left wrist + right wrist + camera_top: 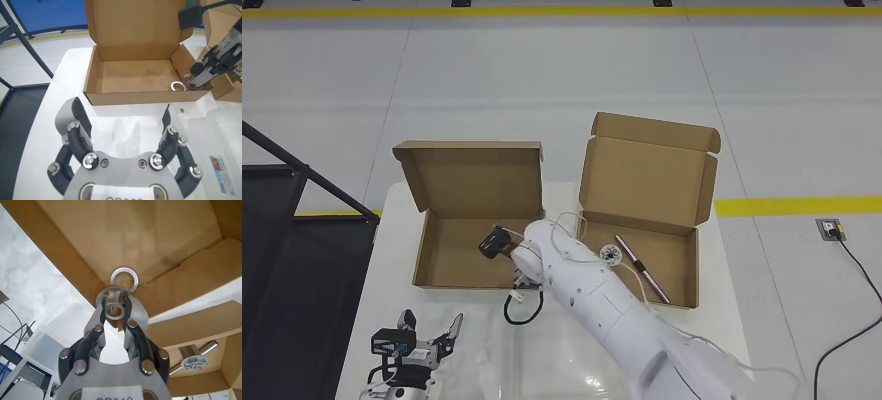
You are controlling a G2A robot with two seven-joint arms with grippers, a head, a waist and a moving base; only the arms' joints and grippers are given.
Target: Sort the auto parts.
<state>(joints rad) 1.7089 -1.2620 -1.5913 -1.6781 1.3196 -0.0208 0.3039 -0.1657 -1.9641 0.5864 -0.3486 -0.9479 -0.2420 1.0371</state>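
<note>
While I stand at the robot's side of the table [392,300], the nearest thing is the left end effector [122,113], which is held well above the bare white top near the front edge. Its fingers are spread wide and it has hold of nothing.

Just beyond it sits the left box [132,75], open with its lid standing up. At this box's near right corner, the right end effector [115,304] is clamped on a flanged bushing [114,310], pinching the sleeve with the flange pointing down. A flat washer [123,270] lies on the box floor in that same corner. The flange is right beside it, and I cannot tell whether the two touch.

Farther to the right, the right box [682,255] holds a steel rod [208,347] and a cast part [194,362].

The bushing looks very close to the front wall of the left box. If it is released from here, I judge that the flange could catch the cardboard edge and tip out onto the table. It could also land on the washer and come to rest tilted, or knock the washer aside. The smooth metal sleeve could slip in the pads as well.
</note>
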